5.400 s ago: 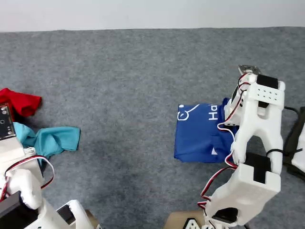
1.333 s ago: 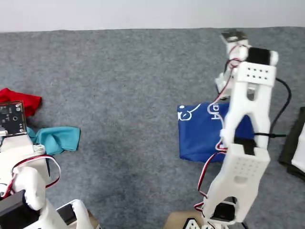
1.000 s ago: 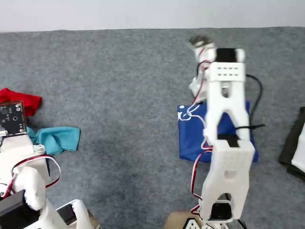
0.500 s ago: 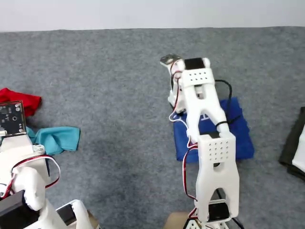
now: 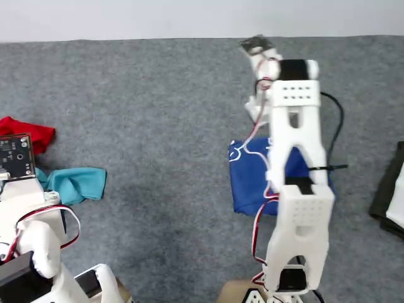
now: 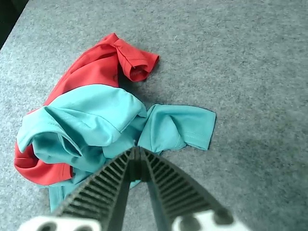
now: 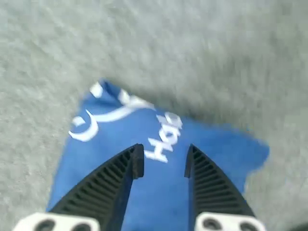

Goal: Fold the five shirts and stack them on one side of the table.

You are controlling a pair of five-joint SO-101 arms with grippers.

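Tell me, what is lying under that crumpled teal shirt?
A red shirt lies under the teal shirt, poking out on two sides. Its middle is covered, so whether anything else hides beneath cannot be seen.

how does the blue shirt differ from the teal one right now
The blue shirt lies folded into a flat rectangle; the teal shirt is crumpled in a heap. The blue shirt carries white print, the teal shirt is plain. The blue shirt lies alone, the teal shirt overlaps the red shirt. Both rest on the grey table.
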